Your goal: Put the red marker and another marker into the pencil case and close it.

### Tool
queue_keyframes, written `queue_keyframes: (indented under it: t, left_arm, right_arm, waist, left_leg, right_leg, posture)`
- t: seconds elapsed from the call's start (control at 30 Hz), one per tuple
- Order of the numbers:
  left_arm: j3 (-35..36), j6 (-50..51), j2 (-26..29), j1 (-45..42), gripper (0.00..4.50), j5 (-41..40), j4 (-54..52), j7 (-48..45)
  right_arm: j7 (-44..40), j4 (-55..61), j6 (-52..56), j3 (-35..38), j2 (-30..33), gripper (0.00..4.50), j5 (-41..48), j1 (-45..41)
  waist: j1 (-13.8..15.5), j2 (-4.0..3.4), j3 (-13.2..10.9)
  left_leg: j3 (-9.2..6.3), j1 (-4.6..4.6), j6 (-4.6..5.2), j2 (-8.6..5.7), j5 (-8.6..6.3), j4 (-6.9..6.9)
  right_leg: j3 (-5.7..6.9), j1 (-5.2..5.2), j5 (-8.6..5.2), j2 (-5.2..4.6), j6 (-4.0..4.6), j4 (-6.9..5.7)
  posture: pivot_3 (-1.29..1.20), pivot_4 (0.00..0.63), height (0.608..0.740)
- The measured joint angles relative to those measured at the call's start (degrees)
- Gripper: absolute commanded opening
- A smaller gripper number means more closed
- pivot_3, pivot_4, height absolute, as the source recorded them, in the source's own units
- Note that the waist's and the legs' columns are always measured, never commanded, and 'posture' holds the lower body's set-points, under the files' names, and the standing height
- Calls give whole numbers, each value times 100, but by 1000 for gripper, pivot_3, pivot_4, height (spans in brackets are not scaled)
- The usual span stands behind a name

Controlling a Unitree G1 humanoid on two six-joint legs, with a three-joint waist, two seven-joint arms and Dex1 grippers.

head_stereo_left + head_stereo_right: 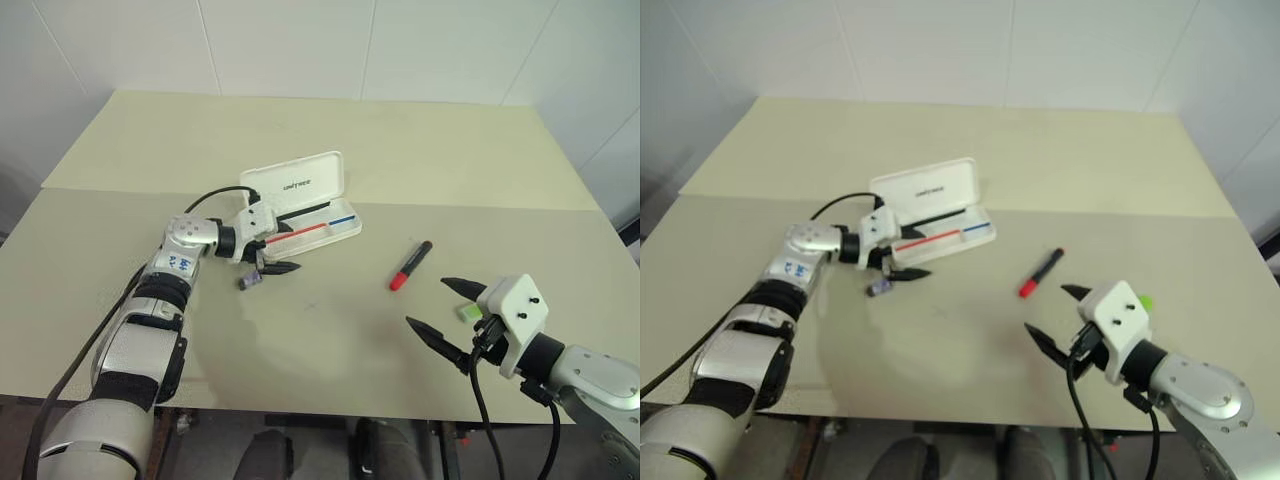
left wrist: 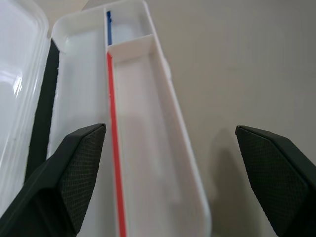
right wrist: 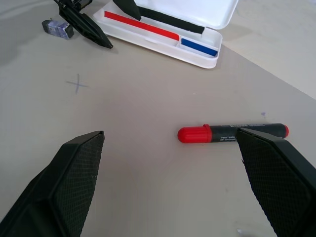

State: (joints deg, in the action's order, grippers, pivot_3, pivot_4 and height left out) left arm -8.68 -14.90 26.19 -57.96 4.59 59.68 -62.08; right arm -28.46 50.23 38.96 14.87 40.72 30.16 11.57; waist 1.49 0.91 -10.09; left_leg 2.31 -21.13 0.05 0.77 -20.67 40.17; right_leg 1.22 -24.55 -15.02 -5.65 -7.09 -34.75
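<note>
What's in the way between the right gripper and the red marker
Nothing visible. Bare table lies between the open right gripper and the red marker; the green marker sits beside the gripper, off that line.

Pencil case (image 1: pixel 318 222): open, tray bare, lid raised at the far side blocks entry from there.
Left gripper (image 1: pixel 268 258): jaws spread, crowding the tray's left end.
Red marker (image 1: pixel 410 266): bare tabletop (image 1: pixel 330 340) all around.
Small purple-grey piece (image 1: pixel 249 281): just beside the left jaws.
</note>
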Motion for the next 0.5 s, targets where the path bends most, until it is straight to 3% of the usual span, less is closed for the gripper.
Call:
queue_keyframes:
  t: [0.2, 0.33, 0.43, 0.5]
  left_arm:
    - [-89, 19, -35, -99, 4483, 164, 111, 86]
    - [-88, 182, -127, -161, 3561, 168, 135, 30]
    - [-88, 269, -155, -190, 2454, 165, 137, -31]
    - [-90, 296, -156, -199, 1967, 165, 136, -72]
  right_arm:
    - [78, 155, -1, 122, -10, 4500, -1, 137]
    - [132, 159, -1, 132, -11, 4500, -2, 196]
    - [164, 159, -1, 133, -10, 4500, -2, 208]
    - [170, 159, -1, 134, -10, 4500, -1, 208]
  waist:
    - [3, 0, 0]
    - [6, 0, 0]
    - [-2, 0, 0]
    - [-2, 0, 0]
  left_leg:
    - [0, 2, 1, 0, 1, 1]
    - [-2, 2, 3, 0, 2, 1]
    - [-1, 1, 3, 0, 2, 0]
    - [-1, 1, 3, 0, 2, 0]
  right_leg:
    - [0, 3, 0, 0, 0, -2]
    - [0, 3, 0, 0, 0, -4]
    - [0, 1, 0, 0, 0, -2]
    - [0, 1, 0, 0, 0, -2]
  posture:
    - [0, 150, 740]
    - [0, 150, 740]
    - [0, 150, 740]
    - [0, 150, 740]
